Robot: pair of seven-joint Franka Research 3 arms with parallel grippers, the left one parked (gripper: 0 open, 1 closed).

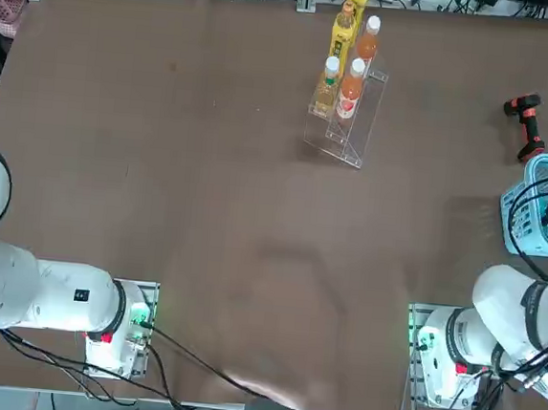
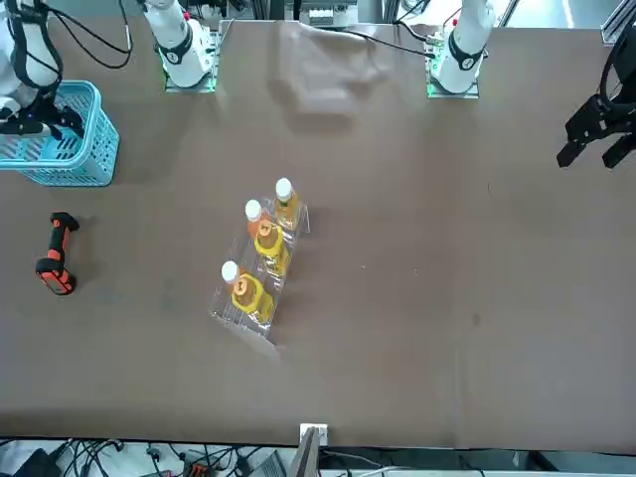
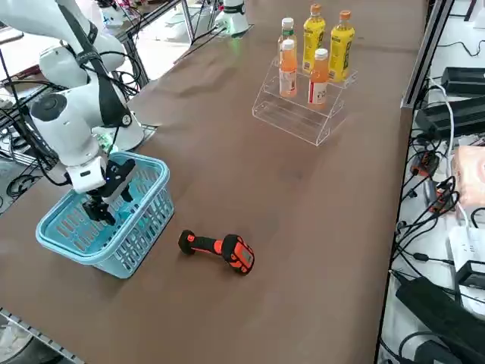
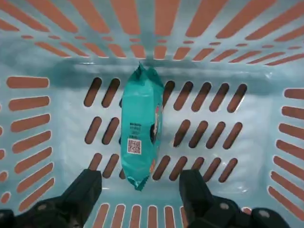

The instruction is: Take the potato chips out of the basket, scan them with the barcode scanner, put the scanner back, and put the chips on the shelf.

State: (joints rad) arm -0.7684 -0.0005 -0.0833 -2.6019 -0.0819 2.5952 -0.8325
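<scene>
The potato chips (image 4: 140, 128), a slim teal packet with a small code square on it, lie flat on the floor of the light blue basket (image 4: 266, 123). Only the right wrist view shows them. My right gripper (image 4: 142, 183) hangs open inside the basket (image 3: 144, 220), just above the packet, with one finger on each side of its nearer end and neither touching it. The black and orange barcode scanner (image 3: 220, 249) lies on the table beside the basket (image 1: 546, 171). The clear stepped shelf (image 3: 292, 114) stands farther off at mid-table.
Several orange and yellow drink bottles (image 3: 318, 76) fill the shelf's upper tiers. Its lowest step (image 3: 288, 121) is bare. The basket sits close to the table's right edge, with cables (image 3: 424, 227) beyond the far edge.
</scene>
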